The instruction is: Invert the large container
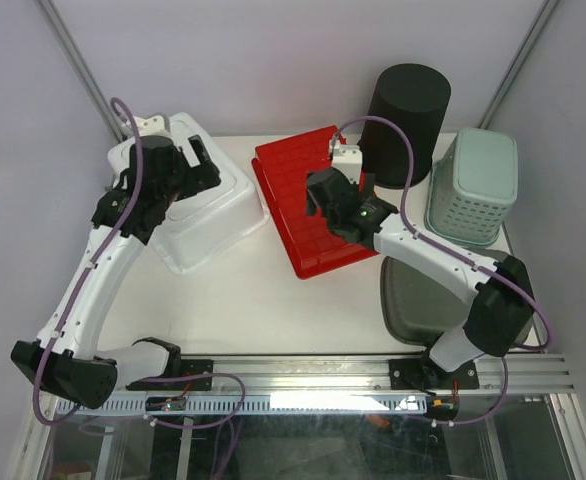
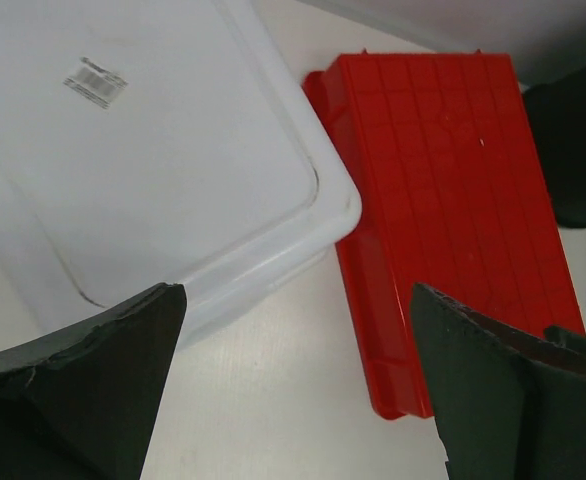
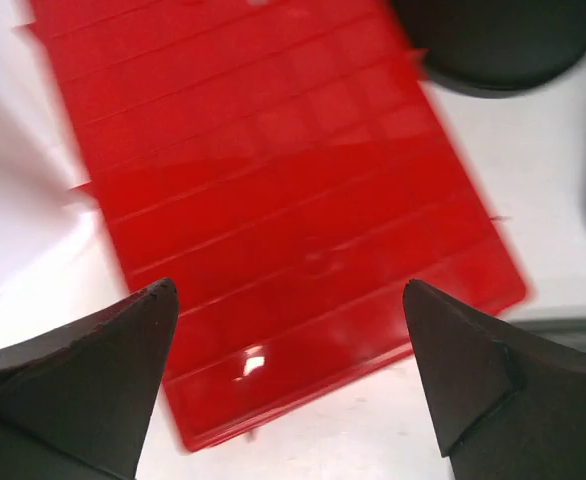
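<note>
We saw the large white container point(image 1: 213, 215) lying bottom up on the surface point(image 1: 273, 300), just beside the red crate point(image 1: 298, 200). The left claw point(image 2: 298, 390) above the container and the right claw point(image 3: 288, 380) above the crate were spread wide and gripped nothing, probably because the turning was finished.

arms point(image 1: 93, 285): white links, black joints | cables point(image 1: 408, 150): purple | tool fingers point(image 2: 93, 390): black, wedge-shaped

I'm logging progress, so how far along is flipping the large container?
Looks done: the white container lies base up, its label sticker on top. In hand: nothing; the left end effector is open above it, the right end effector open over the red tray. Left: apparently only pulling the arms back.
</note>
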Motion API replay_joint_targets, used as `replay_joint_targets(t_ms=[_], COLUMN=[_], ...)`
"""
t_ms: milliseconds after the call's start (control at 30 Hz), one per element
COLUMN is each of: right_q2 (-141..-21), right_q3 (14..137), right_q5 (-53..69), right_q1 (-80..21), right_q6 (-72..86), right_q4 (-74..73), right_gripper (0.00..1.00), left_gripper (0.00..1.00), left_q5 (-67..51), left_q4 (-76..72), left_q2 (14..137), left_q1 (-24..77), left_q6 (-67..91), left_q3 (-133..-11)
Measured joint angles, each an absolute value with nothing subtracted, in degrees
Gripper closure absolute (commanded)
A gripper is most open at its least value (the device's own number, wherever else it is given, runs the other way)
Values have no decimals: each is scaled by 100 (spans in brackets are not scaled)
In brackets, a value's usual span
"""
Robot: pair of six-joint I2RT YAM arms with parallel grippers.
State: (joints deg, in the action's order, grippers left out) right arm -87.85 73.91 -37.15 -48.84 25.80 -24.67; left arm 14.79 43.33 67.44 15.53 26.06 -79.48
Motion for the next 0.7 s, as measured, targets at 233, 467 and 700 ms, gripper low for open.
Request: replay_joint_targets(t_ms=[233, 467, 700], right_q2=[-8755, -8123, -7273], right_q3=[7507, 6816, 6287], right_q5=[-5068, -5120, -5024], right_q1=[-4720, -4740, -4740], right_q6=[2827, 2657, 2510], right_q4=[-3918, -3686, -2993], right_gripper=[1, 1, 1], left_gripper=[1, 1, 1], left_q5=[926, 478, 421], left_q4=[3669, 3028, 2574], left_q2=[6963, 6560, 6176], left_q1=[2106, 2104, 2104], left_q6=[2456, 2351, 2309], left_q3=[-7371, -6641, -6458])
